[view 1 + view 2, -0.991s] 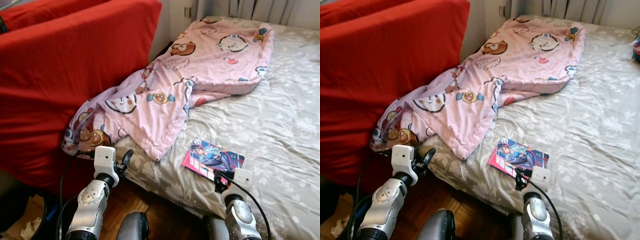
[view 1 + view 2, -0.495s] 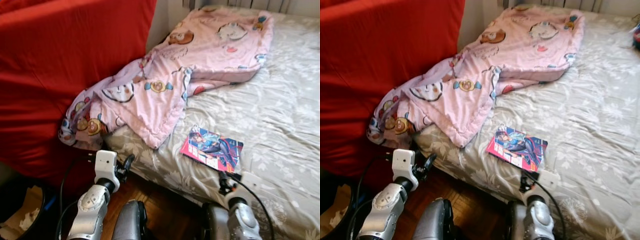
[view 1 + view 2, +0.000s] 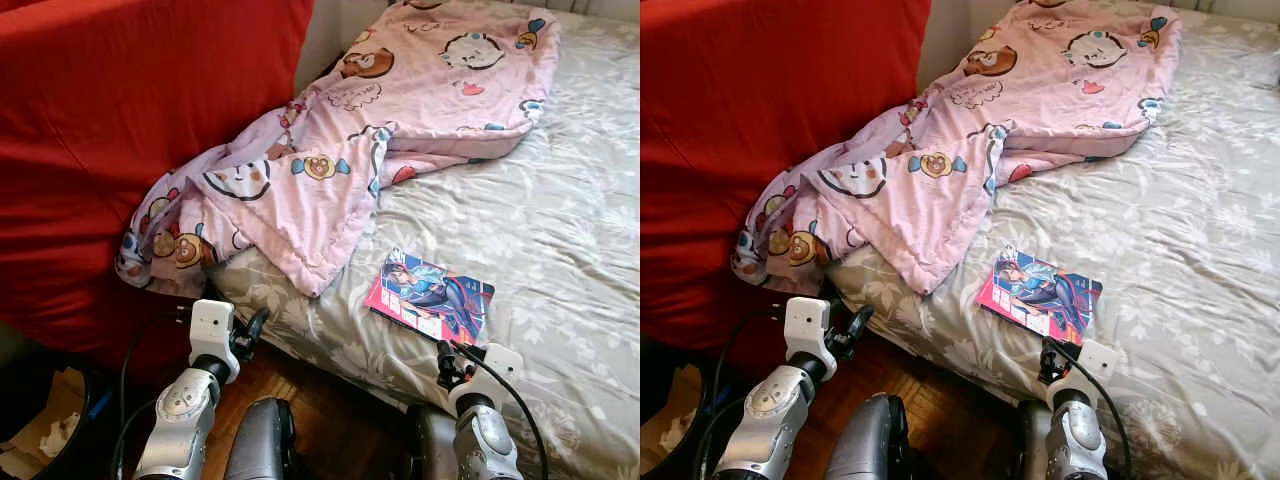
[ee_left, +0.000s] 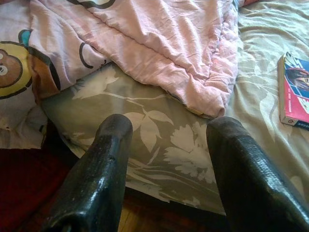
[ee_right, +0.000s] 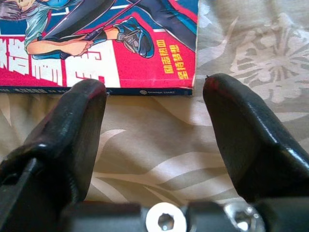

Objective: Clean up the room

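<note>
Book [image 3: 429,297] lying flat on bed [image 3: 560,220], near front edge, colourful cover up. Right gripper [image 5: 152,96] hovering low just short of book's near edge — jaws standing apart, not touching it. Left gripper [image 4: 169,130] pointing at bed's front edge, jaws apart, holding nothing. Pink blanket [image 3: 340,150] lying crumpled across bed's left side, one corner hanging over edge beside red sofa [image 3: 110,140]. Blanket and book lying apart. Wood floor [image 3: 300,400] showing below bed.
</note>
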Robot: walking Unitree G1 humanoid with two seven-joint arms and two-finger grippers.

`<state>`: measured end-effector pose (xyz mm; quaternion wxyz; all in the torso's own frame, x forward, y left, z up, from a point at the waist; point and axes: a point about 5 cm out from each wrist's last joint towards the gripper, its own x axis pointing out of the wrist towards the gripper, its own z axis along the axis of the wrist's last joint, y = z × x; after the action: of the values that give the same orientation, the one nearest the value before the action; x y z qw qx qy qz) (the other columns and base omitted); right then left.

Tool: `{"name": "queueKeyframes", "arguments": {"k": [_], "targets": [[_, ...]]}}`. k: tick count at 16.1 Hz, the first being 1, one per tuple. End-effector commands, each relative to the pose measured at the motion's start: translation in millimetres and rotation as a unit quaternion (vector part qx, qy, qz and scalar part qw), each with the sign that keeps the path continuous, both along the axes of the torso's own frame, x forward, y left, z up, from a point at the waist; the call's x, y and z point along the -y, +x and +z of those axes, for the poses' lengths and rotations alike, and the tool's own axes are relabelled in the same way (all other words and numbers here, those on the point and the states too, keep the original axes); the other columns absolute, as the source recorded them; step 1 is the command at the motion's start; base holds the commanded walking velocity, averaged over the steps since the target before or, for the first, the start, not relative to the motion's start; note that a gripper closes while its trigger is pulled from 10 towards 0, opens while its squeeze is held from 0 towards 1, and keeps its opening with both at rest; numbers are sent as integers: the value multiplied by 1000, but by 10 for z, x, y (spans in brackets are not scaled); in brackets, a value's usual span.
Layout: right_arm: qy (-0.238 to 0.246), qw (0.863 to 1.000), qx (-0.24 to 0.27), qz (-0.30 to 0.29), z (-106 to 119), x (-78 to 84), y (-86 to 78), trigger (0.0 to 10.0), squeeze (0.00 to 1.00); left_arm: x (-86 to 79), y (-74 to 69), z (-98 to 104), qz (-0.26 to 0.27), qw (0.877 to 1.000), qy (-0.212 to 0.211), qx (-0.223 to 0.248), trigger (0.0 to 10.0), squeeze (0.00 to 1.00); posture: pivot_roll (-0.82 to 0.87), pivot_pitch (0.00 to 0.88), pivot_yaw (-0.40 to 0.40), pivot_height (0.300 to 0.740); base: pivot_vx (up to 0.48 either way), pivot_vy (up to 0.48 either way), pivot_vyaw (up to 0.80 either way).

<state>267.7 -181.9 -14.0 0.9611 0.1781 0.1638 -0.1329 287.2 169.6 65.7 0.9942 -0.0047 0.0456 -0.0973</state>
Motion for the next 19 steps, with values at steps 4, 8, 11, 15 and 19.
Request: {"name": "queueKeyframes", "arguments": {"k": [4,8,11,15,19], "targets": [[8,1000,-16,3,-62,-38,-54,10000,0,-42,-27,-17,4,1000,10,-6,10000,0,121,197,105,587,0,0,0],[8,1000,-16,3,-62,-38,-54,10000,0,-42,-27,-17,4,1000,10,-6,10000,0,121,197,105,587,0,0,0],[75,993,87,38,291,23,308,10000,0,-209,-79,-24,31,999,25,-14,10000,0,164,176,109,587,0,0,0],[15,992,99,73,405,-70,404,10000,0,-207,222,37,36,999,25,-8,10000,0,123,47,114,587,0,0,0],[-4,990,110,82,441,-27,419,10000,0,-292,347,45,50,998,30,-18,10000,0,74,0,136,587,0,0,0]]}}
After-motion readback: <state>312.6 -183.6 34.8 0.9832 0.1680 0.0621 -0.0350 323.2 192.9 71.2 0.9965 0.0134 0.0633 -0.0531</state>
